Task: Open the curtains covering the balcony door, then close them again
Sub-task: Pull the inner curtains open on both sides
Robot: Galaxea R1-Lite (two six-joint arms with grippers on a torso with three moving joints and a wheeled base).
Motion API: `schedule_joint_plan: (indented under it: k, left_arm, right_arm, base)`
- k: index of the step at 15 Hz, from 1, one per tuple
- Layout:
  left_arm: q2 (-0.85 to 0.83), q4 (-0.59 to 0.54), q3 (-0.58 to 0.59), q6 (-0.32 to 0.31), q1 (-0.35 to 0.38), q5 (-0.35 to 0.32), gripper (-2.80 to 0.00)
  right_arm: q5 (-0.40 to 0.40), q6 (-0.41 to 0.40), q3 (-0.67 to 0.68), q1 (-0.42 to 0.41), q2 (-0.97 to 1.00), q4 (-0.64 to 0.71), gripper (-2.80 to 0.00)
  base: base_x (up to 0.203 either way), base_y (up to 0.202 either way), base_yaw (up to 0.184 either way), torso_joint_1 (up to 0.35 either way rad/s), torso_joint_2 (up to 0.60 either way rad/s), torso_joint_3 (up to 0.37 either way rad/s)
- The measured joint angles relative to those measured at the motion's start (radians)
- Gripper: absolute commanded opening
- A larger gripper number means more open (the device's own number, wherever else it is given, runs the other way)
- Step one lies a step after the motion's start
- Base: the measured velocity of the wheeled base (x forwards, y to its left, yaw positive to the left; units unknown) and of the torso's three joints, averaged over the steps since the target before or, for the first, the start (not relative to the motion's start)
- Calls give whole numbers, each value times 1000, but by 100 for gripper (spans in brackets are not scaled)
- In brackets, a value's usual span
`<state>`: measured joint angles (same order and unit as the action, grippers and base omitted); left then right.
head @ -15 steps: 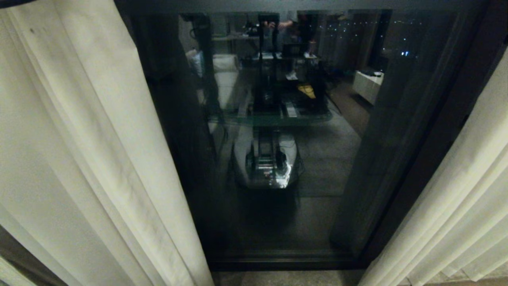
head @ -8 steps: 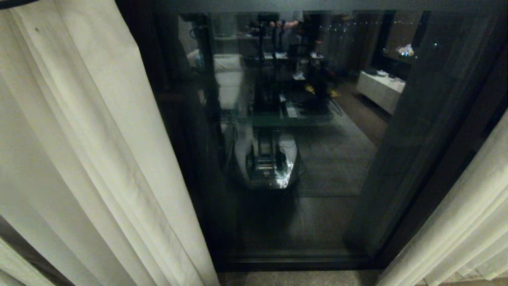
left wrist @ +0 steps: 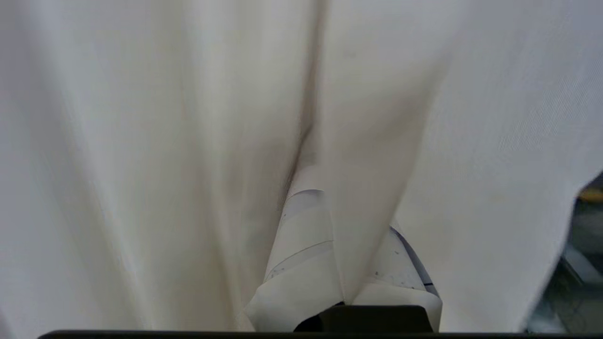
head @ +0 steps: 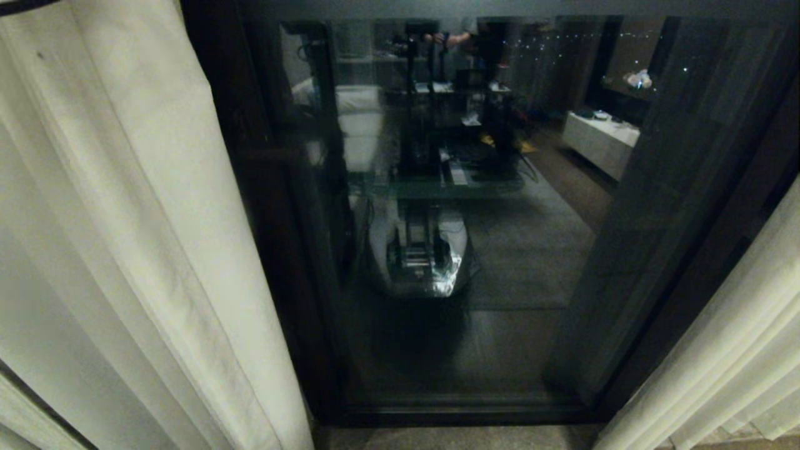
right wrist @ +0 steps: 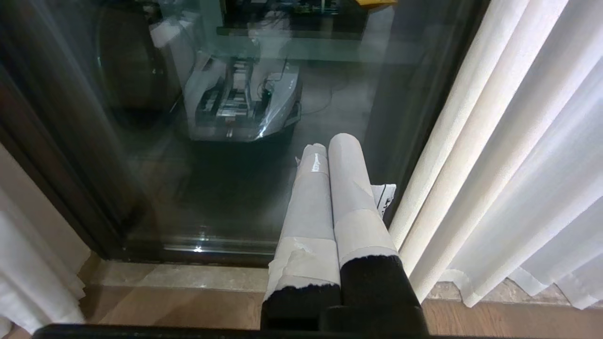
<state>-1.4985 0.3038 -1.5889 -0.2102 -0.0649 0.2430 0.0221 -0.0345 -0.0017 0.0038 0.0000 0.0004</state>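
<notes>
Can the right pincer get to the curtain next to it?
Probably yes. The right pincer is shut with nothing in it and hangs in front of the glass door. The right curtain hangs just beside it with nothing between them.

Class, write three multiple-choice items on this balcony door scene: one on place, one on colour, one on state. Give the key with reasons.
1. Where is the left gripper?
A. buried in the curtain folds
B. on the glass
C. on the floor

2. What colour are the curtains?
A. cream
B. navy
C. red

3. How is the balcony door?
A. fully covered
B. uncovered between the drapes
C. slid open

Key: 1 A, fabric is pinched between its fingers; 2 A, pale folds on both sides; 3 B, bare reflective glass shows between them. The right gripper, shut, hangs free before the glass.
</notes>
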Motion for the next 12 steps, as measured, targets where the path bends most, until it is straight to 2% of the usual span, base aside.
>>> schedule_joint_plan:
  k: [5,8,12]
  left_arm:
    - [17,-1,17,3,2,0,-280]
    - [17,0,17,49,6,0,-280]
    - [16,0,4,94,88,-5,-280]
  right_arm:
    - [1,0,0,0,0,0,-280]
    - [0,0,0,0,0,0,-280]
    - [0,0,0,0,0,0,-280]
  base:
    - [0,0,0,0,0,0]
    - [0,0,0,0,0,0]
    - [0,0,0,0,0,0]
